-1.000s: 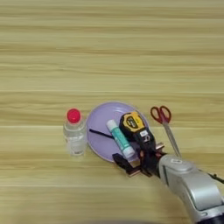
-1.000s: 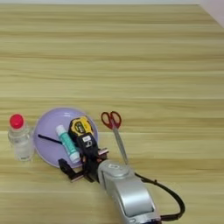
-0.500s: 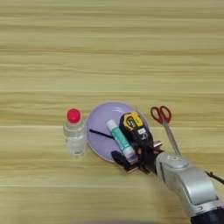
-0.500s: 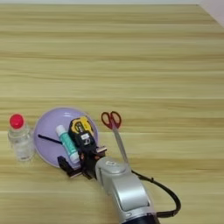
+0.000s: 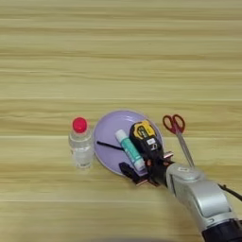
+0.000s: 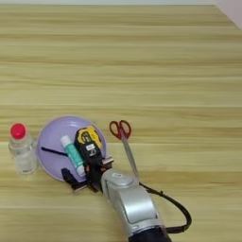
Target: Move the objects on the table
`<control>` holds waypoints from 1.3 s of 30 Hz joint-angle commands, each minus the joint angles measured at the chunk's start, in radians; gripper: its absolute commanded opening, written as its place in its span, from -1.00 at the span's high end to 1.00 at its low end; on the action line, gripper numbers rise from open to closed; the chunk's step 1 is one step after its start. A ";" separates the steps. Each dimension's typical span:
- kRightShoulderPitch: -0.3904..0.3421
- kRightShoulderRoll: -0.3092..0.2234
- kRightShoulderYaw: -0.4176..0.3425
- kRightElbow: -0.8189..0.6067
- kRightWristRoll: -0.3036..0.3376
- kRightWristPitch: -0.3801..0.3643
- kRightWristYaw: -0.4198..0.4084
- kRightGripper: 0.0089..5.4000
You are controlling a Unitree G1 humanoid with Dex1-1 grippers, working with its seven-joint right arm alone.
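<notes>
Nearest the front edge, right arm [image 5: 201, 201] comes in from bottom right, gripper [image 5: 142, 174] at the near rim of the purple plate [image 5: 106, 134]. Fingers look spread, one black finger [image 5: 128, 171] sticking out left over the rim, the glue stick's near end between them as far as I can see. Glue stick [image 5: 129, 149] lies on the plate with its near end between the fingers, teal label up, running diagonally. Beside it on the plate: yellow-black tape measure [image 5: 143, 134], touching or nearly touching the stick, can't tell which. Thin black stick-like item [image 5: 109, 145] on the plate's left half.

Step, my read: reaching for the glue stick, not gripped yet. Next move needs fingers closing on the stick without catching the tape measure or plate rim.

Scissors [image 5: 177, 134] on the table [image 5: 118, 56] right of the plate, red loops far end, blades toward the arm. Clear bottle [image 5: 81, 144] with red cap stands left of the plate.

Count: 1 glue stick, 1 scissors, 1 tape measure, 1 plate, 1 bottle, 1 black stick.
</notes>
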 commanded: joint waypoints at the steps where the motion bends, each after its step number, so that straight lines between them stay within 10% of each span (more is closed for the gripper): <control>1: -0.039 -0.004 -0.008 -0.015 -0.002 -0.028 -0.012 -1.00; 7: -0.039 0.000 -0.009 -0.009 0.000 -0.031 -0.006 -1.00; 39: -0.046 -0.002 -0.011 0.028 -0.011 -0.069 -0.005 0.38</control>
